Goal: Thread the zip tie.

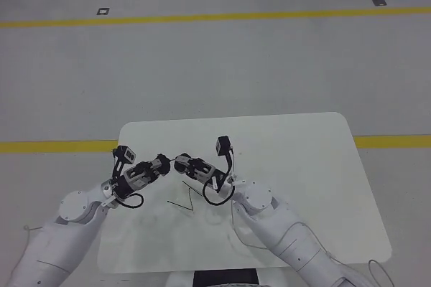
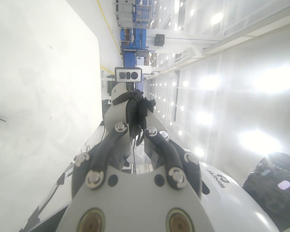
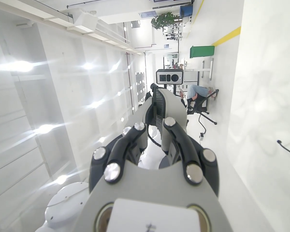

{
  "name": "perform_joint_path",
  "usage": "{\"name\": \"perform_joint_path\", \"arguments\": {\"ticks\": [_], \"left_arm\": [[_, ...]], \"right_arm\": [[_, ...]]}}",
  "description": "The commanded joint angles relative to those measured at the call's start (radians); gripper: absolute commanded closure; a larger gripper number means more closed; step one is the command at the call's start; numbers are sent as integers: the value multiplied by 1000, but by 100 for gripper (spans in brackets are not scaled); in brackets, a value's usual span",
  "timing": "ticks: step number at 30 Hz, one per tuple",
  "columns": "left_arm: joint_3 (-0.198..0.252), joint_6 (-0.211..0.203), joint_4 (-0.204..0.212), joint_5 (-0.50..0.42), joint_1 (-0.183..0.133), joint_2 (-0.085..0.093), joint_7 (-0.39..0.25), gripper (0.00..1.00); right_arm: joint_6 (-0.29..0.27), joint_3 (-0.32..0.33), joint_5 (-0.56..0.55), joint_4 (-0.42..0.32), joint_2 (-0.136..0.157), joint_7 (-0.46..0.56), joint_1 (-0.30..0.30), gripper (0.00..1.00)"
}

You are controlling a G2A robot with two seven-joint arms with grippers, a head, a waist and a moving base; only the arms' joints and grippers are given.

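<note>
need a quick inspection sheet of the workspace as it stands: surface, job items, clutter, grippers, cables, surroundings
Surface: white table, rounded corners.
Job's things: loose zip tie, black, bent in a zigzag, lying on the table just on the robot's side of the grippers. A thin strand, probably a second tie, runs into the left gripper.
Clutter: nothing seen.
Grippers: left gripper and right gripper are tip to tip over the table. The left is shut on the thin strand; the right's grip is unclear.
Cables: black wrist cables loop under both wrists.
Surroundings: yellow floor lines beyond and beside the table.
</note>
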Motion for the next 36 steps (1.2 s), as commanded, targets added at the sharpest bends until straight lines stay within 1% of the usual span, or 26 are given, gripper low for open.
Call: {"name": "perform_joint_path", "arguments": {"ticks": [1,2,3,5,6,7,9,11,15,18,19,21,22,25,29,32,36], "left_arm": [[-1,1,0,0,0,-1,-2,100],[-2,1,1,0,0,-2,-3,99],[-3,2,1,2,0,-2,-4,96],[-4,4,1,5,0,-3,-6,86],[-5,6,0,7,0,-4,-7,77],[-5,7,0,8,0,-4,-7,73],[-6,9,0,10,0,-5,-8,69],[-8,11,0,13,0,-6,-9,68],[-9,13,-1,16,0,-9,-9,71],[-10,15,-1,18,0,-11,-9,79],[-10,15,-1,18,0,-11,-9,80],[-10,15,-1,20,-1,-12,-9,87],[-10,16,-2,20,-1,-13,-9,88],[-11,18,-2,25,-1,-15,-8,88],[-11,21,-1,33,-3,-17,-3,83],[-12,23,-1,40,-3,-19,1,83],[-12,26,1,45,-5,-21,2,86]], "right_arm": [[1,0,-3,1,0,-4,0,100],[1,0,-4,2,0,-6,0,100],[2,0,-5,2,-1,-8,0,100],[3,1,-6,2,-1,-9,0,100],[3,1,-8,2,-1,-10,0,100],[3,1,-10,2,-1,-11,1,100],[2,1,-12,2,-2,-10,1,100],[0,0,-14,2,-2,-8,2,100],[-1,-3,-22,3,-3,-3,4,100],[0,-4,-31,3,-3,-1,5,100],[0,-5,-34,3,-3,-1,5,100],[1,-5,-40,2,-3,0,5,100],[2,-6,-42,2,-2,1,5,100],[0,-6,-46,0,-2,3,5,100],[-4,-6,-51,-1,-3,4,4,100],[-7,-6,-54,-2,-3,5,4,100],[-7,-8,-58,-2,-3,8,5,100]]}}
